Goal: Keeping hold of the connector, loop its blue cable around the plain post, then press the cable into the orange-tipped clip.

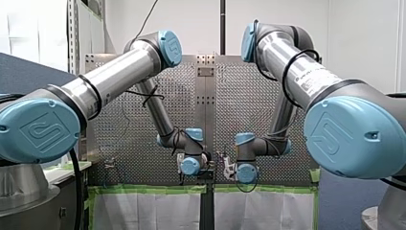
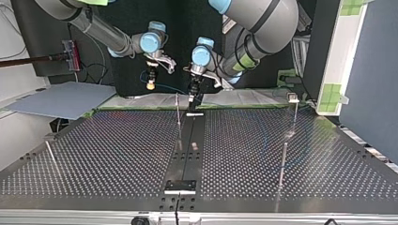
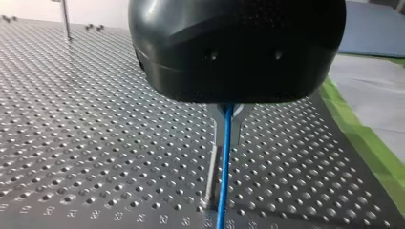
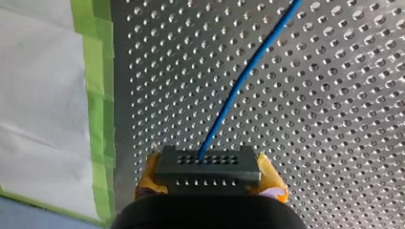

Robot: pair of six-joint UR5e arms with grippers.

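1. Jaws of our right gripper [image 4: 210, 177] are clamped on the connector [image 4: 208, 164], yellow pads [image 4: 149, 174] against both its ends.
2. We see the blue cable [image 4: 239, 90] leave the connector's face and run ahead toward 1 o'clock over the perforated table [image 4: 344, 143].
3. Our left gripper [image 3: 228, 125] has its metal fingers [image 3: 218, 129] closed on the blue cable, which runs from them toward 6 o'clock, down to the table.

In the front view you see a white wall [image 1: 201, 24] beyond the perforated bench [image 2: 94, 154]. Green tape [image 4: 98, 95] borders its edge, white sheets [image 4: 38, 95] lie past it, and a blue partition [image 2: 371, 70] stands at the top view's right
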